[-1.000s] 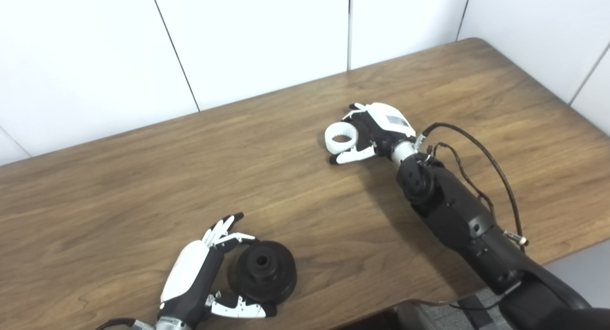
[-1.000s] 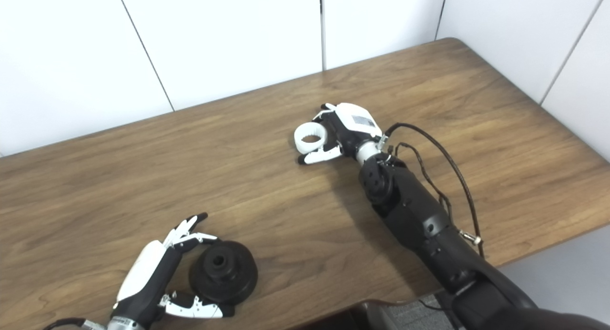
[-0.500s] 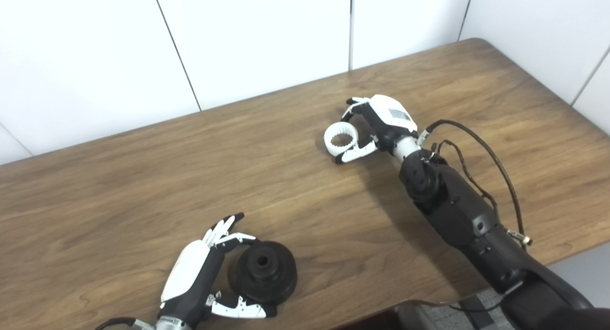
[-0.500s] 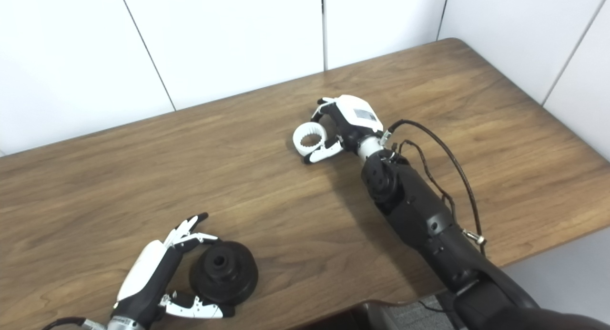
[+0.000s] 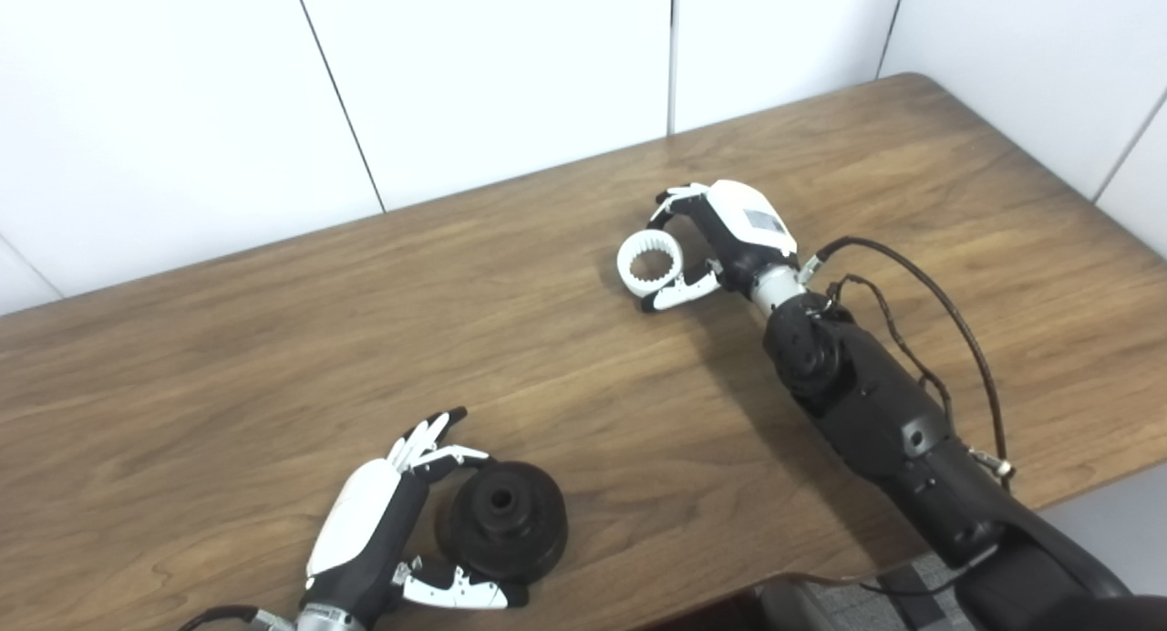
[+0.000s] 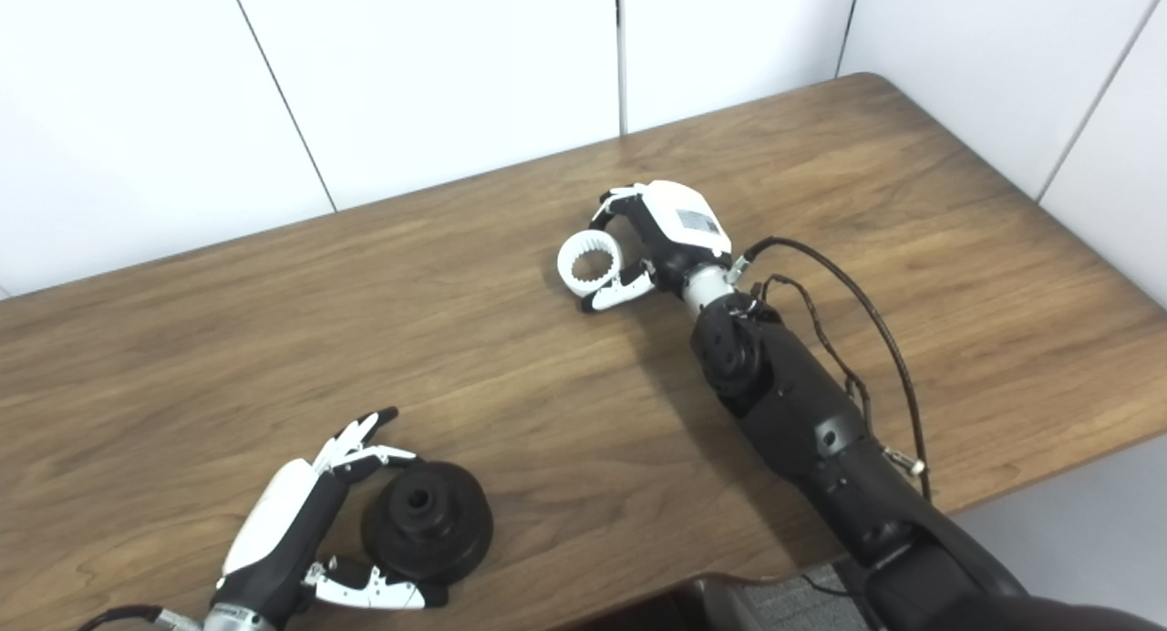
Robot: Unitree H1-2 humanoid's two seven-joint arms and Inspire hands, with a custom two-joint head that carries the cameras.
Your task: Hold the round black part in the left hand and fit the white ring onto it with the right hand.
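Note:
The round black part [image 5: 503, 519], with a hole in its middle, lies flat on the wooden table [image 5: 273, 357] near the front edge. My left hand [image 5: 369, 535] cups it from the left. Its fingers are spread at the part's upper left and its thumb lies along the lower rim, without closing on it. Farther back, at centre right, my right hand [image 5: 729, 239] is shut on the white ring [image 5: 649, 266], pinched between thumb and fingers. The ring is tilted and its toothed inner face shows; it sits just above the table.
White wall panels [image 5: 492, 75] stand behind the table's far edge. The table's right corner [image 5: 912, 79] and front edge lie close to my right arm [image 5: 875, 403], which has a black cable looping along it. Bare wood lies between the two hands.
My right hand has closed on the white ring, tipped it up from lying flat and carried it slightly left. The left hand and the black part have not moved.

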